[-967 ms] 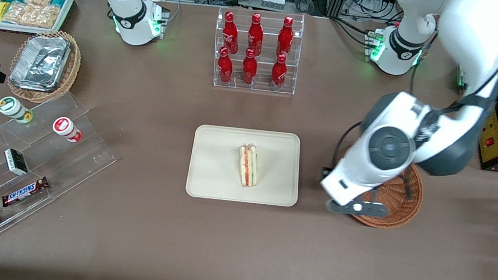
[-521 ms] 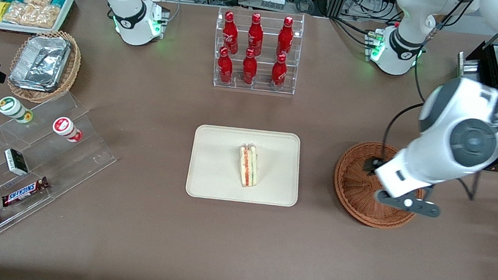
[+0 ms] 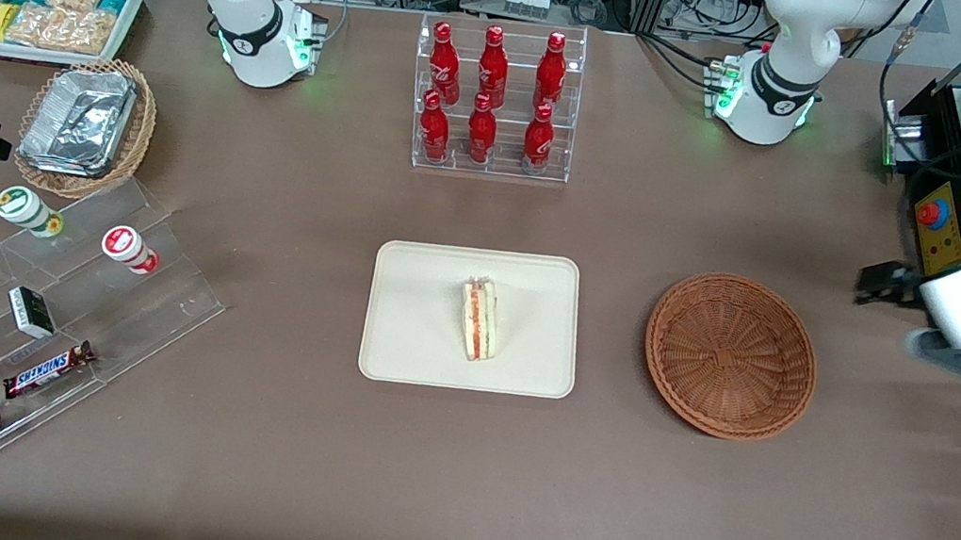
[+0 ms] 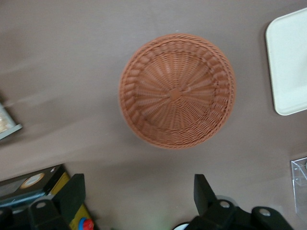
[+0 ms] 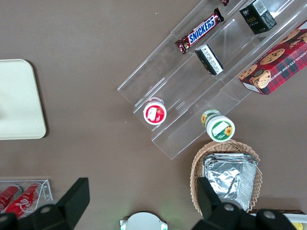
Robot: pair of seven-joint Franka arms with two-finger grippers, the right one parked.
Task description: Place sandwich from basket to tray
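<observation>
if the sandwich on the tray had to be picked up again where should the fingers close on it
Come from straight above the sandwich and close on its two flat bread faces near the thicker end. It stands on edge on the tray, filling stripes upward, so those faces are exposed. The gripper hangs open above the table beside the basket.

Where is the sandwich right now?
In the front view the sandwich lies on the tray, beside the basket; the open gripper is high above the table near the basket.
</observation>
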